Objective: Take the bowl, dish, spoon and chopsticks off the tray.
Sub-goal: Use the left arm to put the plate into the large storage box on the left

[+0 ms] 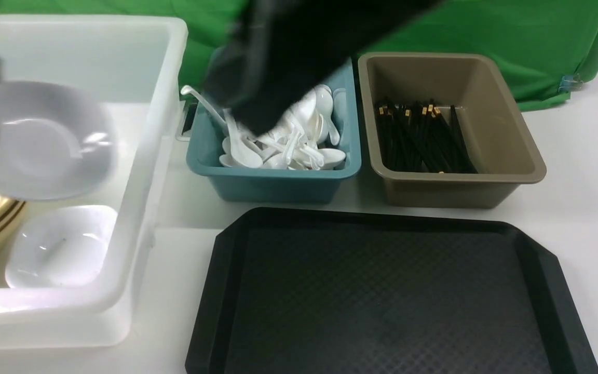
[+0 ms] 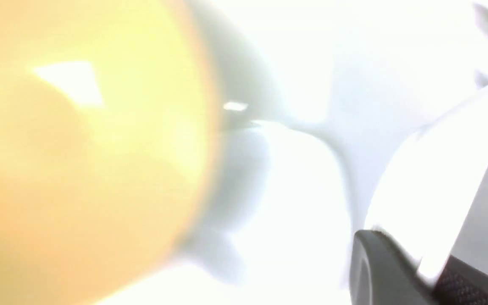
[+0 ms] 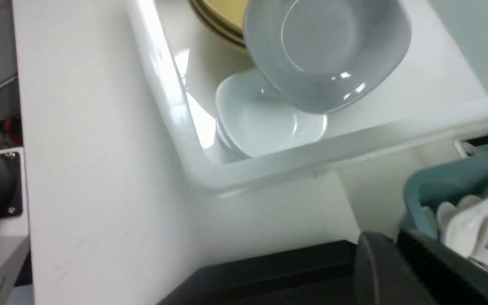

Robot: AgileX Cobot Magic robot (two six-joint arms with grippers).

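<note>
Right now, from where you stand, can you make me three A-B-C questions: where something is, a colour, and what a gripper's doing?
1. Where are the chopsticks?
A: on the tray
B: in the brown tub
C: under the bowls

2. What colour is the tub full of spoons?
A: teal
B: red
C: yellow

3. What is the left gripper doing?
A: holding a spoon
B: standing open
C: gripping a dish

Right letters:
1 is B: the black sticks lie inside the brown walls.
2 is A: the walls around the spoons are teal.
3 is C: its fingers pinch the dish's edge.
</note>
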